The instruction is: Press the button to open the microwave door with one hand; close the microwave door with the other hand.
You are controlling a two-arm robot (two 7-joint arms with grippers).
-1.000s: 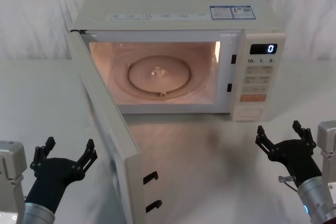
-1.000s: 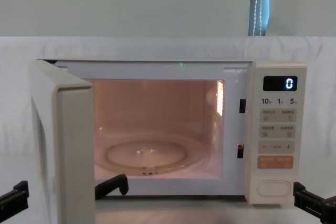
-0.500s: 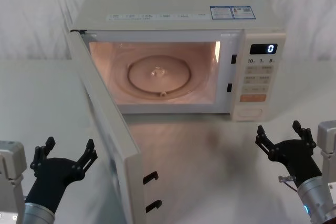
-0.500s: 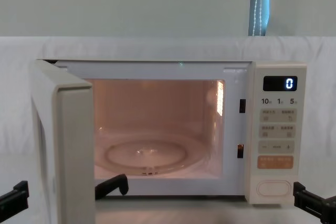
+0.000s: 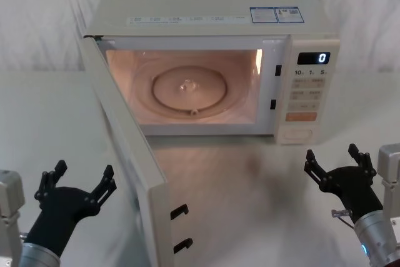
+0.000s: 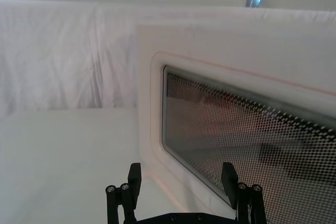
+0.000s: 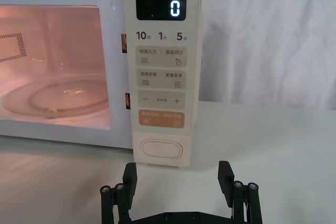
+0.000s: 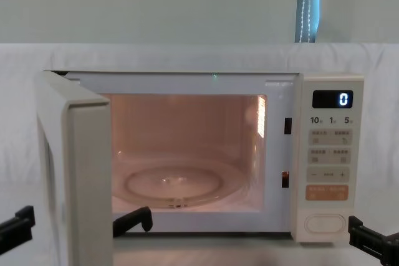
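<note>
Our left gripper (image 5: pixel 78 179) hovers low at about eight o'clock in the head view, its black fingers spread apart and holding nothing. It sits just outside the microwave door (image 5: pixel 128 154), on the door's outer face; the left wrist view shows the dotted dark glass window of the door (image 6: pixel 241 129) right ahead of the spread fingers, near but not touching.

Moving toward the centre, the door stands swung wide open, hinged on the left, its free edge pointing toward us at about six o'clock. Behind it, at twelve o'clock, the lit cavity (image 5: pixel 187 85) glows pinkish with a round glass turntable (image 5: pixel 187 92) inside.

Further right, at about two o'clock, is the control panel, its display reading 0. The button (image 5: pixel 299 134), a wide cream pill shape, sits at the bottom of that panel below an orange key (image 5: pixel 300 116).

Our right gripper (image 5: pixel 337 167) waits at about four o'clock, fingers apart and empty, well short of the button.

We judge the opening step done, since the door is open. The closing step is in hand. The next move calls for our left gripper to meet the door's outer face and push it round toward the cavity until it latches.
</note>
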